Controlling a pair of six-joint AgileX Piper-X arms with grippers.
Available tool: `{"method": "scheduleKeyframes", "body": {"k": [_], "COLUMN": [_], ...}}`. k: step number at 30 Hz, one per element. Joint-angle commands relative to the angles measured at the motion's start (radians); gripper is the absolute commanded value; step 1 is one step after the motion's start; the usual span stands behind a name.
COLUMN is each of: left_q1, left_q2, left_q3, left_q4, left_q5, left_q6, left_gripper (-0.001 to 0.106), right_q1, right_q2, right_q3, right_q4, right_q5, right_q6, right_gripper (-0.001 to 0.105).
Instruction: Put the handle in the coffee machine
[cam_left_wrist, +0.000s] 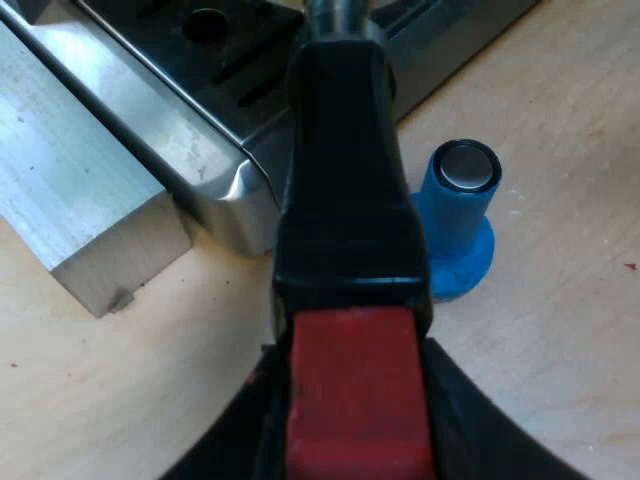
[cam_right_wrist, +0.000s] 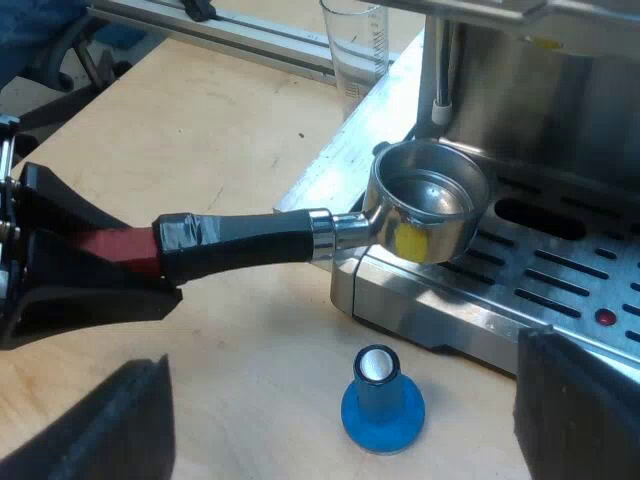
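My left gripper (cam_left_wrist: 352, 440) is shut on the red end of the holder's dark handle (cam_left_wrist: 345, 190). In the right wrist view the handle (cam_right_wrist: 240, 240) lies about level, and its empty metal basket (cam_right_wrist: 430, 205) hangs over the corner of the espresso machine's drip tray (cam_right_wrist: 560, 280), below the machine's front. The left gripper (cam_right_wrist: 60, 270) grips it at the red end. My right gripper (cam_right_wrist: 340, 410) is open, fingers (cam_right_wrist: 110, 420) wide apart above the wooden table, with the blue tamper (cam_right_wrist: 382, 400) standing between them.
The blue tamper (cam_left_wrist: 460, 225) stands upright on the table close to the handle and the tray's corner. A measuring glass (cam_right_wrist: 355, 45) stands beside the machine, near an aluminium rail (cam_right_wrist: 240, 40). A steam wand (cam_right_wrist: 440, 70) hangs above the basket. An aluminium block (cam_left_wrist: 80, 220) lies by the tray.
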Motion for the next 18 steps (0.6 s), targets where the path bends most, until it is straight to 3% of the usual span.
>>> {"method": "scheduleKeyframes", "body": {"k": [1, 16, 18], "left_q1": [0.003, 0.003, 0.003], "left_q2": [-0.013, -0.005, 0.013], "left_q3": [-0.017, -0.017, -0.017], "left_q4": [-0.028, -0.026, -0.037], "left_q5": [0.048, 0.051, 0.051], "left_q6": [-0.007, -0.03, -0.03], "left_gripper": [0.0, 0.0, 0.0], "right_q1": [0.002, 0.007, 0.007], "right_q2": [-0.003, -0.003, -0.003], "right_q3": [-0.002, -0.002, -0.002], "right_q4": [-0.011, -0.011, -0.017], "right_q5": [0.014, 0.024, 0.052], "right_q6": [-0.003, 0.0, 0.031], "right_gripper": [0.071, 0.071, 0.071]}}
